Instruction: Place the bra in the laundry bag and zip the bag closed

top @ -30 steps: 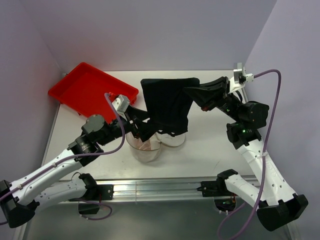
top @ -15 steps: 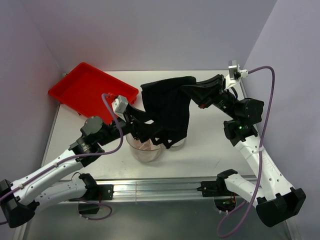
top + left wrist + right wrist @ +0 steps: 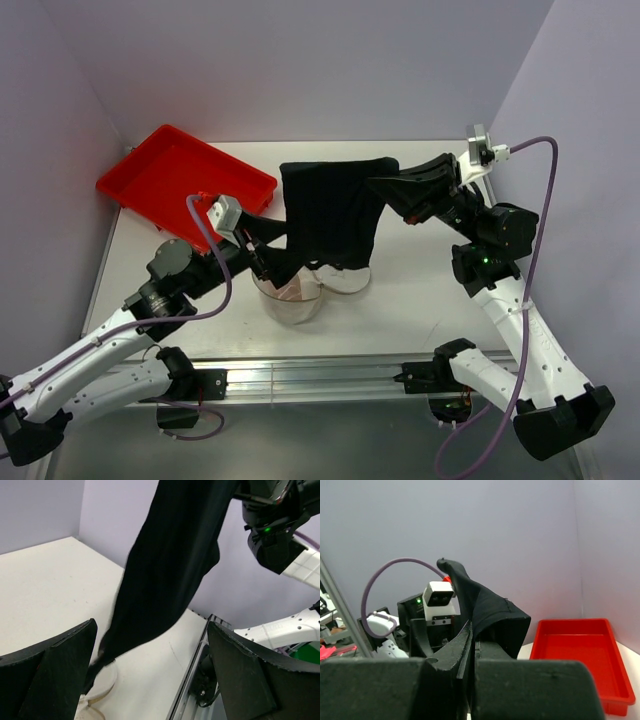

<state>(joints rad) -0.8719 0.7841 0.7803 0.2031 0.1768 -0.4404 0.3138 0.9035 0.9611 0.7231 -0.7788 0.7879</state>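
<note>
High over the desk (image 3: 420, 290), the right claw (image 3: 383, 189) is clamped on the top edge of the bra (image 3: 330, 210), dangling it above the laundry bag (image 3: 292, 298). The left claw (image 3: 268, 262) has just drawn back, jaws wide apart, so bagging isn't done.

I've pulled my L gripper (image 3: 265, 255) back leftward from under the bra (image 3: 330, 215), jaws now spread wide (they'd narrowed a moment back). Bra's untwisted, hanging broad again; R gripper (image 3: 386, 190) shifted slightly right w/ it.
</note>
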